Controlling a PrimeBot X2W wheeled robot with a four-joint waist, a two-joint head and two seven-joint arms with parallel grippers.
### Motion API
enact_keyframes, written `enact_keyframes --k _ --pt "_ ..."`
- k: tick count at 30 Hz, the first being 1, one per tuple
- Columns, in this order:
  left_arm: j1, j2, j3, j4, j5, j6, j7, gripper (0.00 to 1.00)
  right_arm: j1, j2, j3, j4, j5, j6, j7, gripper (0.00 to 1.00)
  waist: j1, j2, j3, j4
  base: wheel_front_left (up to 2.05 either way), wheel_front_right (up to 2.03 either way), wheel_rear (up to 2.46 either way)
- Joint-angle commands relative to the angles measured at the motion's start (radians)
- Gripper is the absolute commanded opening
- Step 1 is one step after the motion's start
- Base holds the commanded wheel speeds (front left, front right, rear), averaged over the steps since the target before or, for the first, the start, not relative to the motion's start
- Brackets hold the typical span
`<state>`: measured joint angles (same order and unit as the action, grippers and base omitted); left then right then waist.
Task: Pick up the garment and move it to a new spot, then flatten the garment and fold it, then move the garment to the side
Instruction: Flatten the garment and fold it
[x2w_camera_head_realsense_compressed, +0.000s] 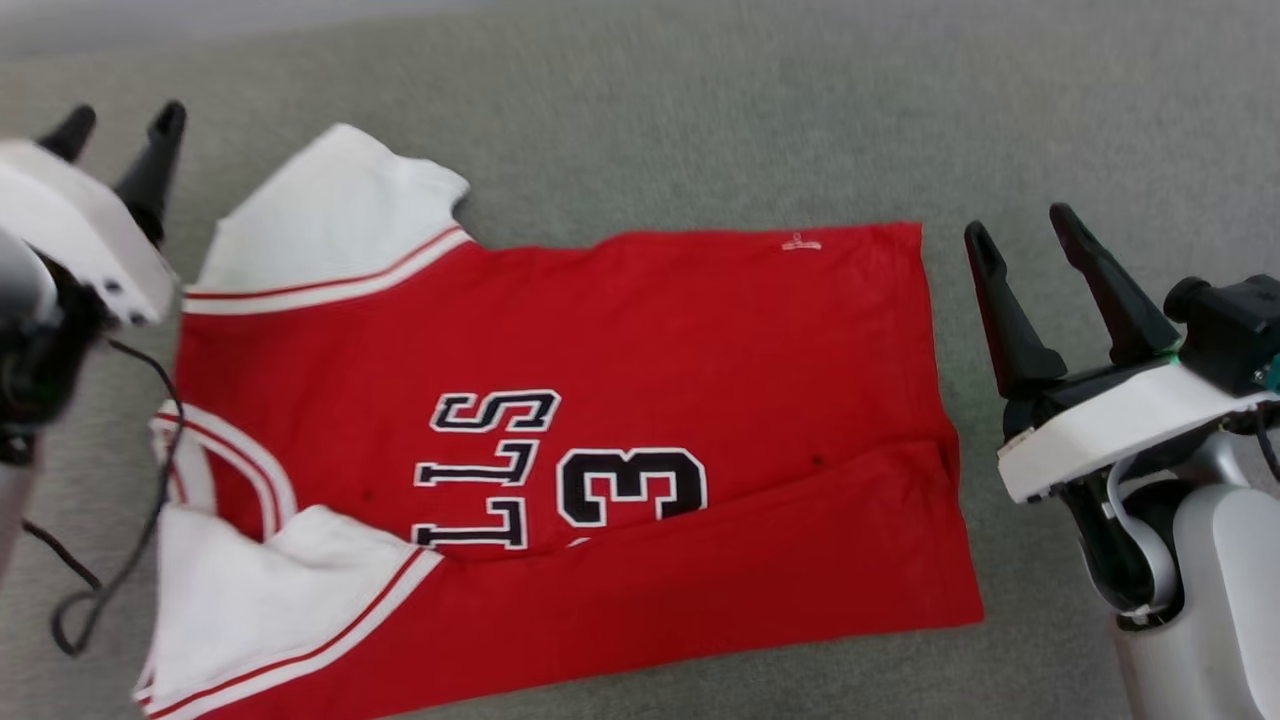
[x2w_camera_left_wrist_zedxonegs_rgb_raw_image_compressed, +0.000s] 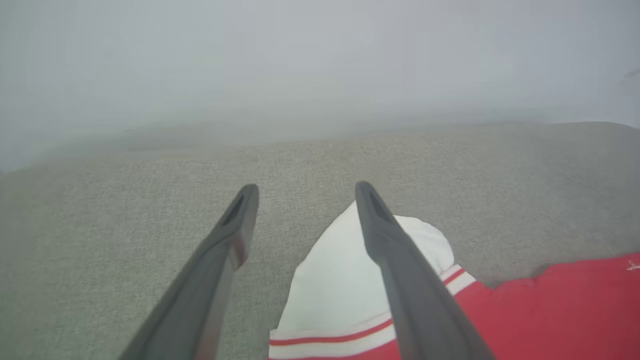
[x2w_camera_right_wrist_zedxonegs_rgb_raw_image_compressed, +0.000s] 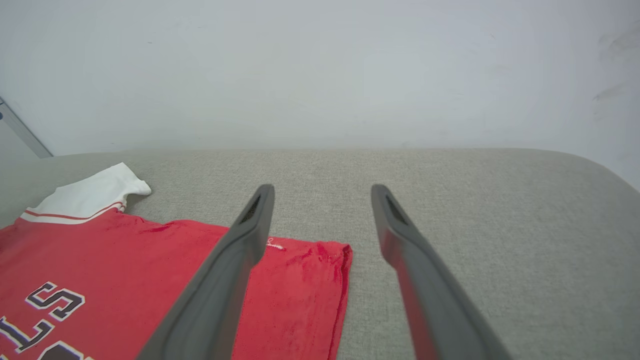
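Observation:
The garment (x2w_camera_head_realsense_compressed: 640, 400), a red jersey with white sleeves, black letters and a "3", lies spread on the grey cushion with its near long edge folded over toward the middle. Its collar faces left and its hem right. My left gripper (x2w_camera_head_realsense_compressed: 125, 125) hovers open at the far left, beside the far white sleeve (x2w_camera_left_wrist_zedxonegs_rgb_raw_image_compressed: 345, 280), with nothing between its fingers. At the right, my right gripper (x2w_camera_head_realsense_compressed: 1020, 235) stands open and empty just off the hem (x2w_camera_right_wrist_zedxonegs_rgb_raw_image_compressed: 342, 280). The red cloth (x2w_camera_right_wrist_zedxonegs_rgb_raw_image_compressed: 125, 270) fills the lower left of the right wrist view.
A grey fabric cushion (x2w_camera_head_realsense_compressed: 700, 120) carries the garment, with bare room behind it and to the right (x2w_camera_right_wrist_zedxonegs_rgb_raw_image_compressed: 500, 225). A pale wall (x2w_camera_right_wrist_zedxonegs_rgb_raw_image_compressed: 320, 75) rises behind the cushion. A black cable (x2w_camera_head_realsense_compressed: 130, 540) hangs from my left arm near the collar.

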<state>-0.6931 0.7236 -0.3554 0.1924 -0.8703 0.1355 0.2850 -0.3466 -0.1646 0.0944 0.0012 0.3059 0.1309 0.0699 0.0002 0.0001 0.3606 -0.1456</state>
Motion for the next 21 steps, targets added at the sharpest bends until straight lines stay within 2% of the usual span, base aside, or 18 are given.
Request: enact_keyframes --k 1,2,5,9,13,19,20,21 --pt "-0.075 0.014 -0.016 0.041 -0.01 -0.033 0.06 1.0 -0.027 0.016 0.002 -0.014 -0.005 0.0 -0.013 1.0 -0.0002 -0.0001 0.108 -0.068 0.0 0.0 0.0" --pt "-0.075 0.014 -0.016 0.041 -0.01 -0.033 0.06 1.0 -0.027 0.016 0.002 -0.014 -0.005 0.0 -0.013 1.0 -0.0002 -0.0001 0.108 -0.068 0.0 0.0 0.0" --pt "-0.16 0.034 -0.048 0.094 -0.025 -0.084 0.171 1.0 -0.036 0.029 0.007 -0.016 -0.003 0.0 -0.021 1.0 -0.0002 -0.0001 0.139 -0.102 0.0 0.0 0.0" --pt "-0.24 0.059 -0.082 0.149 -0.052 -0.117 0.338 1.0 -0.042 0.043 0.012 -0.014 0.006 0.0 -0.027 1.0 -0.0002 -0.0001 0.167 -0.143 0.0 0.0 0.0" --pt "-0.289 0.088 -0.106 0.187 -0.075 -0.106 0.49 1.0 -0.033 0.053 0.017 -0.016 0.017 0.0 -0.025 1.0 -0.0002 -0.0001 0.192 -0.18 0.0 0.0 0.0" --pt "-0.28 0.129 -0.145 0.234 -0.08 -0.06 0.65 1.0 -0.023 0.06 0.026 -0.024 0.032 0.0 -0.031 1.0 -0.0002 -0.0001 0.231 -0.218 0.0 0.0 0.0" --pt "-0.267 0.124 -0.15 0.244 -0.091 -0.049 0.678 0.78 -0.022 0.062 0.026 -0.022 0.04 0.0 -0.029 1.0 -0.0002 -0.0001 0.234 -0.221 0.0 0.0 0.0" --pt "-0.254 0.121 -0.156 0.248 -0.097 -0.039 0.702 0.37 -0.023 0.062 0.027 -0.02 0.042 0.0 -0.027 1.0 -0.0002 -0.0001 0.238 -0.224 0.0 0.0 0.0"
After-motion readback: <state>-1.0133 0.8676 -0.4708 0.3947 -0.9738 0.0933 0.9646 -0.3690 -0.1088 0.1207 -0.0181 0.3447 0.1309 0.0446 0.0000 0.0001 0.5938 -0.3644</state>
